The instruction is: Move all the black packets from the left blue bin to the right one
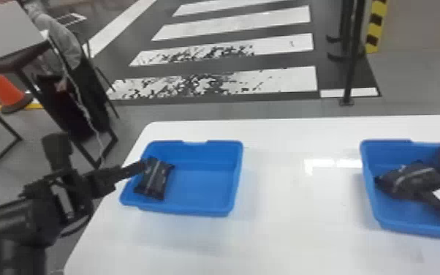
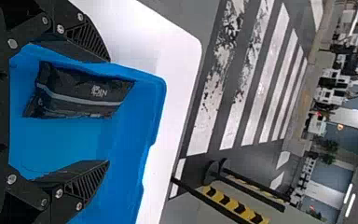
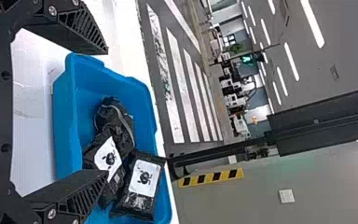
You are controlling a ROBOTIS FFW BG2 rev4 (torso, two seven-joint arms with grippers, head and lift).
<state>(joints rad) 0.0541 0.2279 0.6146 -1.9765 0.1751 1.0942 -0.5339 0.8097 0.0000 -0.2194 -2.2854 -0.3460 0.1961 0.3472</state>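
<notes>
My left gripper (image 1: 144, 166) is over the left wall of the left blue bin (image 1: 208, 212), beside a black packet (image 1: 153, 179) at that bin's left side. In the left wrist view my left gripper (image 2: 108, 112) is open, and the packet (image 2: 79, 93) lies beyond its spread fingers, unheld. The right blue bin (image 1: 405, 227) holds several black packets (image 1: 409, 179), some with white labels. My right gripper (image 3: 106, 109) is open in the right wrist view, with the right bin (image 3: 63, 121) and its heaped packets (image 3: 116, 121) past the fingers.
Both bins stand on a white table (image 1: 296, 219), with a wide stretch of tabletop between them. Beyond the table's far edge are a striped floor and a dark post (image 1: 351, 66). Another table (image 1: 3, 33) and an orange cone (image 1: 5, 91) are at the far left.
</notes>
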